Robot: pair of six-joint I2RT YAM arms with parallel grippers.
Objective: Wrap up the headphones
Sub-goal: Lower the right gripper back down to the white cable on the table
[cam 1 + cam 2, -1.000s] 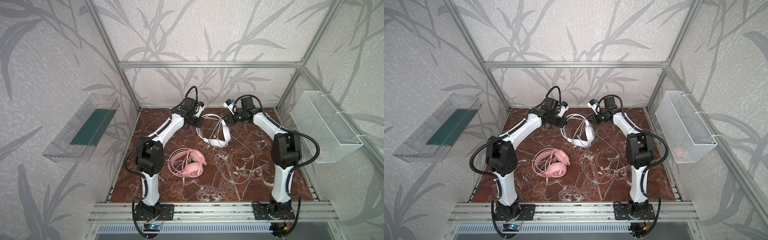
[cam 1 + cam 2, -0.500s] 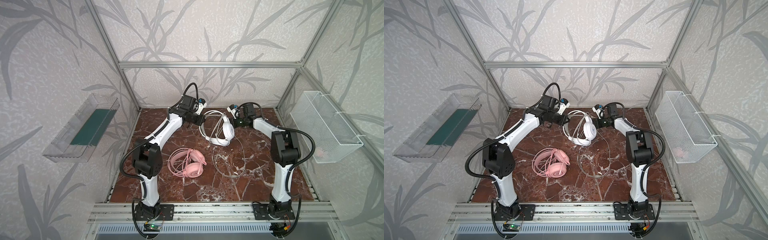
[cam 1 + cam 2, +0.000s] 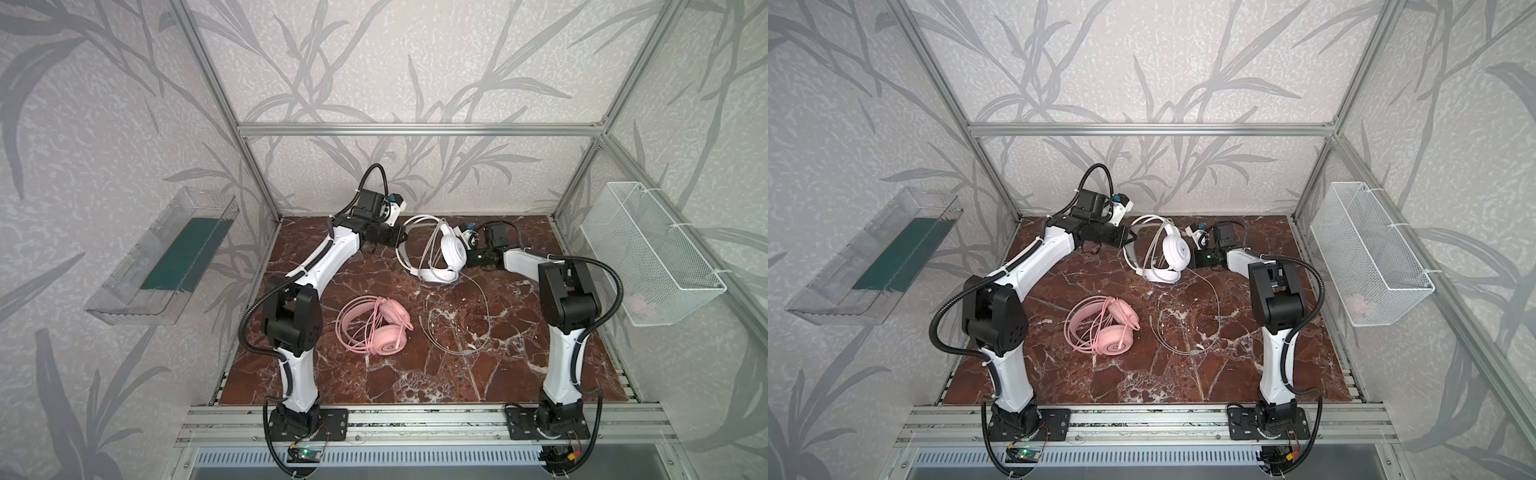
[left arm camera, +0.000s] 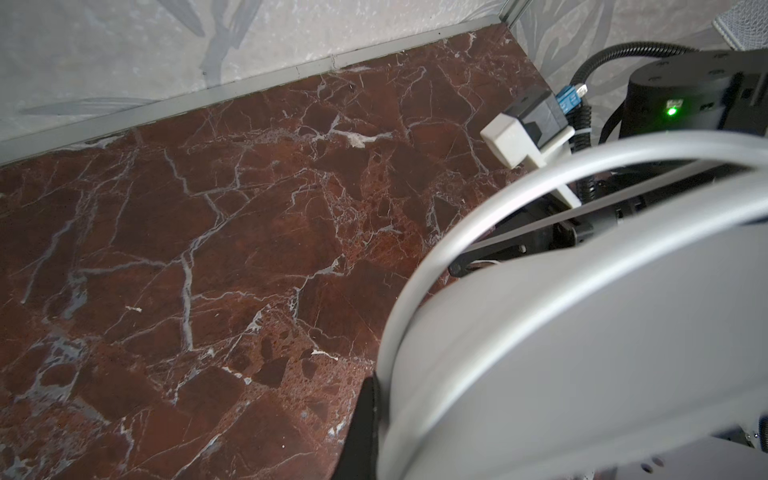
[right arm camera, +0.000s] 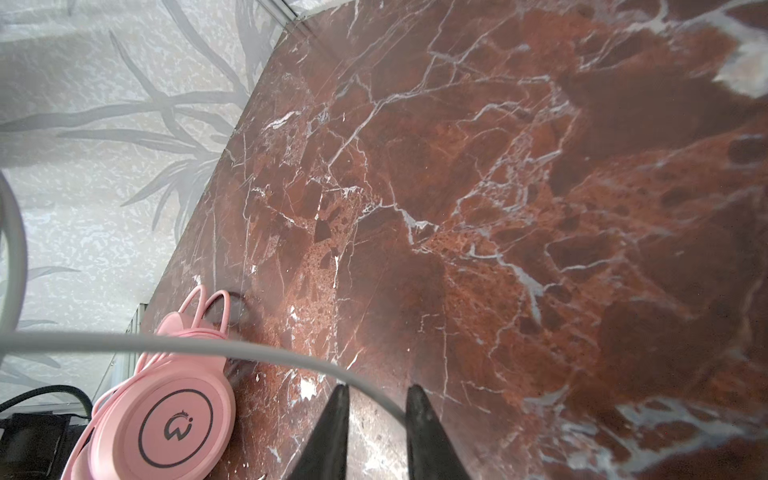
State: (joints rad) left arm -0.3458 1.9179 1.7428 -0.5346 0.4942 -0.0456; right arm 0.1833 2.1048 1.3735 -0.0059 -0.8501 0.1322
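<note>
Two things have changed over the last second, both at the white headphones by the middle of the desk's back edge.

First, the set looks turned a touch in the grip. The raised cup's flat face now shows plainly to the top cameras, and the other cup looks to rest on the desk. The left gripper is doing the holding, clamped tight on the headband.

Second, the right arm has dropped low and tucked in, so the right gripper now sits just beside the raised cup. Its fingers stand a little apart with the white cable running through the gap. The gap looks wider than the cable, so I'd say it's guiding it, not pinching it.

My read on what that means: a few strands already cross the band in both top views, so the wrap is underway. This looks like the reset between turns, loose enough to slide along for the next bite. Plenty left though, since a big slack loop lies on the desk between the white set and the front edge.

The pink headphones, nearer the middle of the desk, look bundled with their own cable already. So this would be the second half of the job.
</note>
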